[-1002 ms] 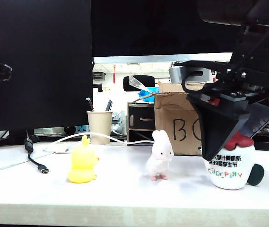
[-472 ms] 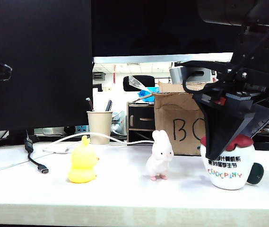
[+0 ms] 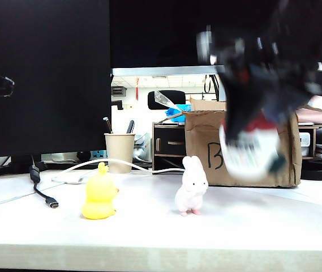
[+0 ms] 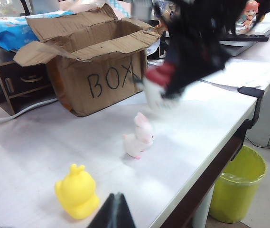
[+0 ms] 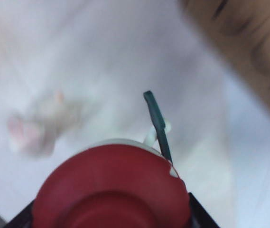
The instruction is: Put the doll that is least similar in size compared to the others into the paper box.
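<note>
- The doll (image 3: pixel 248 153), white with a dark red lid, hangs blurred in the air at the right of the exterior view, in front of the paper box (image 3: pixel 206 148); half a second earlier it stood on the table (image 3: pixel 149 226) at lower right.
- The right gripper (image 3: pixel 251 122) is clamped on the doll from above, higher and further left than before.
- In the right wrist view the red lid (image 5: pixel 113 190) fills the lower centre.
- The white rabbit (image 3: pixel 192 187) and yellow duck (image 3: pixel 99 192) stand unmoved, as does the paper cup (image 3: pixel 119 152).
- The left gripper (image 4: pixel 113 211) shows only closed finger tips at the bottom edge, away from everything.
</note>
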Controlling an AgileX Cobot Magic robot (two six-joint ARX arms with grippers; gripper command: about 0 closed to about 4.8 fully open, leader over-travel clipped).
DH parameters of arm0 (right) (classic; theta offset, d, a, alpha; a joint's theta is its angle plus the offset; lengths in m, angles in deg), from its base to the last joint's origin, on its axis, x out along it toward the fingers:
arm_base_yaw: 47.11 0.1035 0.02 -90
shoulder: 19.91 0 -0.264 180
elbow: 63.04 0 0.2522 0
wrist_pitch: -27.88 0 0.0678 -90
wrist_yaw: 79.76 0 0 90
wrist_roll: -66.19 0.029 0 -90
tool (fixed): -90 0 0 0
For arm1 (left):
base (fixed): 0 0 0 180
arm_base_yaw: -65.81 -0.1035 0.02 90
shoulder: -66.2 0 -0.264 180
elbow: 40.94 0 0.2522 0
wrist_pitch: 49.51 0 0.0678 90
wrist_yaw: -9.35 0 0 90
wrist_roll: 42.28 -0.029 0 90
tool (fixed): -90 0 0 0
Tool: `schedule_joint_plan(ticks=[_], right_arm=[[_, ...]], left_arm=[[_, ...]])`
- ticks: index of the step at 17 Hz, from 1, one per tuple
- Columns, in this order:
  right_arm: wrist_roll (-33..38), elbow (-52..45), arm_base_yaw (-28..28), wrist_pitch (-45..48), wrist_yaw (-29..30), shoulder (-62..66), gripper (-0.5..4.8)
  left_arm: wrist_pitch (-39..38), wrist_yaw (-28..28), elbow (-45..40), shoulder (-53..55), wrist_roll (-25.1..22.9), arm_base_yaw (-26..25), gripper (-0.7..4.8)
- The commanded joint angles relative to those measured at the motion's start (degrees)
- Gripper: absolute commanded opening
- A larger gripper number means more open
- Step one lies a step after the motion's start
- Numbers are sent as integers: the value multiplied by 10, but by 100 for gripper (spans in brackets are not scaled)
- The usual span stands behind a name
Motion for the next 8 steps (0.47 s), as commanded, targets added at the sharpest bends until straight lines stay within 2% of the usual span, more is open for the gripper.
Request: schedule_joint_plan(ticks=[1,4,8], right_arm=[[1,29,0,-5,-14,-17,-6],[1,43,0,-14,-17,-19,-6],[1,66,0,-15,-43,-19,-6]], left_arm=[[1,2,4,0,0,-2,-5],[-61,2,47,0,0,-2,-5],[-61,2,76,0,0,-2,-5]])
